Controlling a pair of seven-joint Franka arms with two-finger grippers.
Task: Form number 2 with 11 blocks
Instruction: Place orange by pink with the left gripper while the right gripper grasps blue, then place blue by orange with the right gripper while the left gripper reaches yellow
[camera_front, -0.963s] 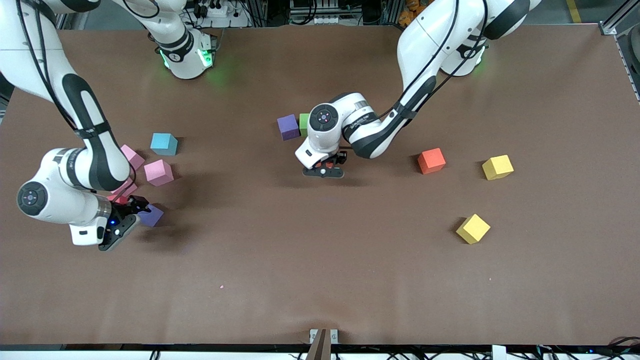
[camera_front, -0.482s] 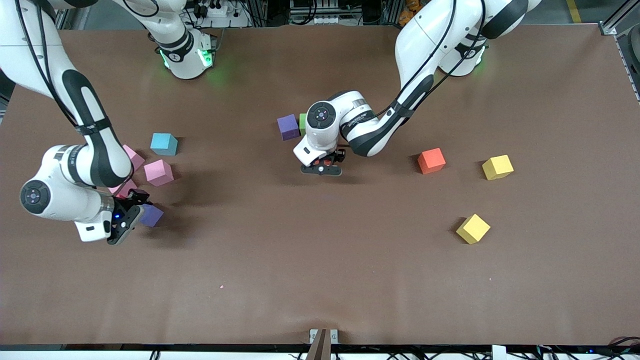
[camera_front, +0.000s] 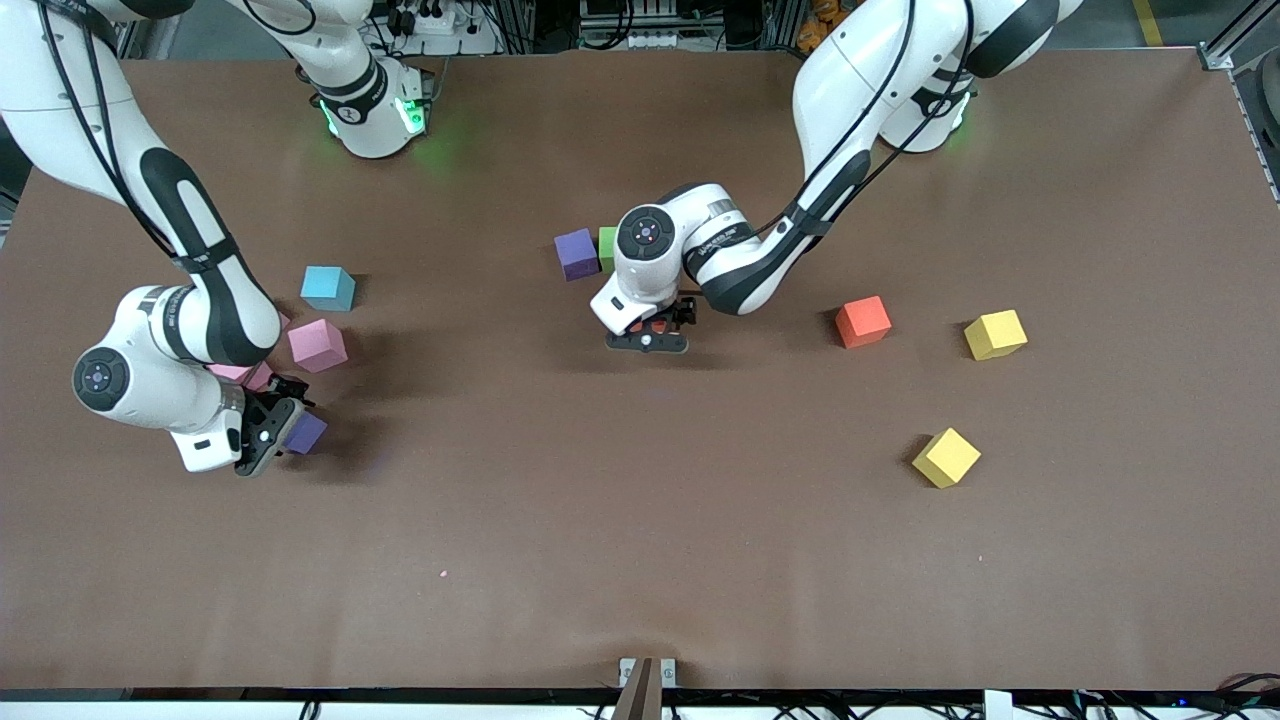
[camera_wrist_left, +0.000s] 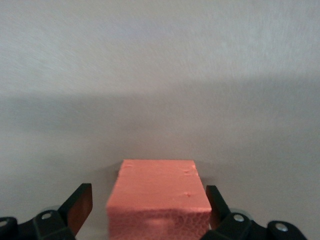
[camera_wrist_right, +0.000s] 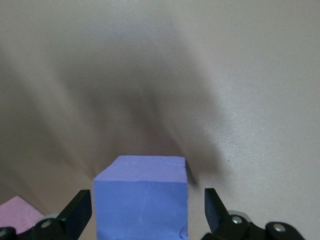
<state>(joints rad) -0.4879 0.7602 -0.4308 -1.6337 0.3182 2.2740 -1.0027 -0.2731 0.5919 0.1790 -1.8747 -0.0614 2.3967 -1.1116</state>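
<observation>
We see the left arm reaching from its base to mid-table, wrist bent down, the left gripper (camera_front: 655, 333) low over a red block (camera_wrist_left: 159, 197); its fingers (camera_wrist_left: 80, 206) stand apart on either side, with a gap at one side. The right arm folds down toward its end of the table, the right gripper (camera_front: 275, 422) spread wide around a purple block (camera_wrist_right: 141, 197) on the table (camera_front: 640, 560), not touching it. A pink block (camera_front: 317, 344) sits just beside.
</observation>
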